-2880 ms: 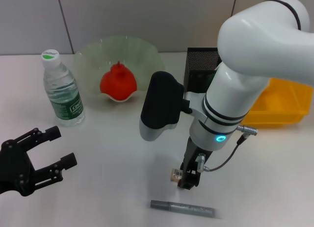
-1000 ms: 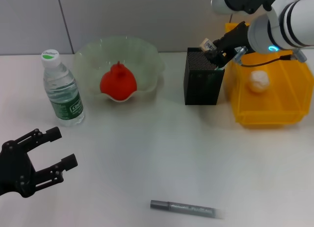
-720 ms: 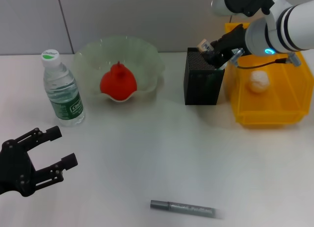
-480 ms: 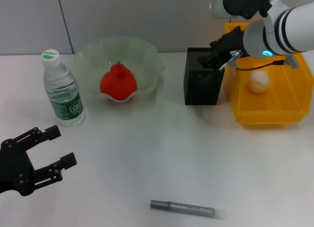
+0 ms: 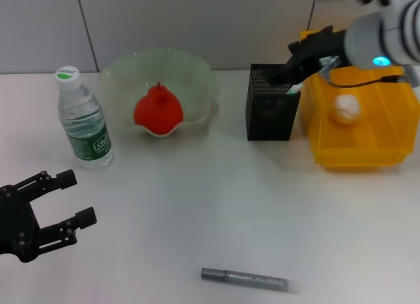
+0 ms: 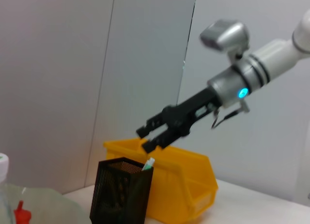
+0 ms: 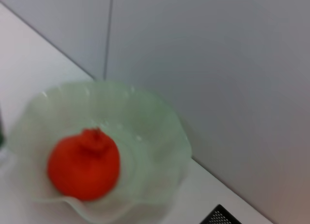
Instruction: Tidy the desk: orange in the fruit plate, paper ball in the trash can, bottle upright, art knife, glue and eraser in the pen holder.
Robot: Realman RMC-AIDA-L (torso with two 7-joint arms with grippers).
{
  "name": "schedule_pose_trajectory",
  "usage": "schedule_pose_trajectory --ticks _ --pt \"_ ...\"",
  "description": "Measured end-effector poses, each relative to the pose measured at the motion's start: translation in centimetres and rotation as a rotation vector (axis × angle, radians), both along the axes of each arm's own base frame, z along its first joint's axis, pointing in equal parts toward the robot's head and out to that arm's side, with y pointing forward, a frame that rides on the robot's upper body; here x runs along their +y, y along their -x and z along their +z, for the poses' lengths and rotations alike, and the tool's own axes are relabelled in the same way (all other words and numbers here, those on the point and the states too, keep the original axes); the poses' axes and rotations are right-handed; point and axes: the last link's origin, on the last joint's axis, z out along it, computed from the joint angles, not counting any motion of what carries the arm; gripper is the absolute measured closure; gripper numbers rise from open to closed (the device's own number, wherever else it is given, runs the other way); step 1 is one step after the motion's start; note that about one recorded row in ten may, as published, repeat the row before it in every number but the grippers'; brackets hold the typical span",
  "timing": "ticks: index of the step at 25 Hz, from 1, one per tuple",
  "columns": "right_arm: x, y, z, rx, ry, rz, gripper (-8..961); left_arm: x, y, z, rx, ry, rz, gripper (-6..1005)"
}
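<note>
Art knife: lies flat on the worktop at the near edge, well apart from everything else, long axis running left-right. Slim grey body. Judged light, stiff, smooth-sided and likely to roll or skate if nudged. Best taken across the middle of the body, jaws square to its length, pinching from above; ends are a poor hold because it would tip when lifted.

Pen holder: black mesh box, upright, touching or just beside the yellow bin. A small green-tipped item pokes above its rim; whether it is the glue, cannot tell. Mouth is narrow, so the knife must go in end-first, near vertical.

Right gripper: hangs over the holder's far-right corner, jaws parted and holding nothing, as seen from the left wrist view.

Left gripper: low at the near-left, above the worktop, jaws open, empty, well apart from the knife.

Paper ball sits in the yellow bin. Orange rests in the green fruit plate. Bottle stands upright, left of the plate, cap on.

Judgement: the knife is the only item left loose.
</note>
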Motion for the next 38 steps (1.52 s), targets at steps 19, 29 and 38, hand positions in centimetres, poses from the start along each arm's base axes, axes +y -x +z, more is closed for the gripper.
schedule_pose_trajectory --ticks 19,29,38 --pt "-9.6 -4.3 6.2 0.353 0.182 0.017 223 4.0 -7.0 0.0 0.573 0.199 -0.271 238" --pt "-13.9 -10.9 5.7 0.328 0.375 0.104 223 4.6 -11.7 -0.8 0.785 0.258 -0.346 244" --pt "-17.8 -14.3 8.5 0.303 0.481 0.034 224 4.9 -16.8 -5.4 0.973 0.399 -0.369 250"
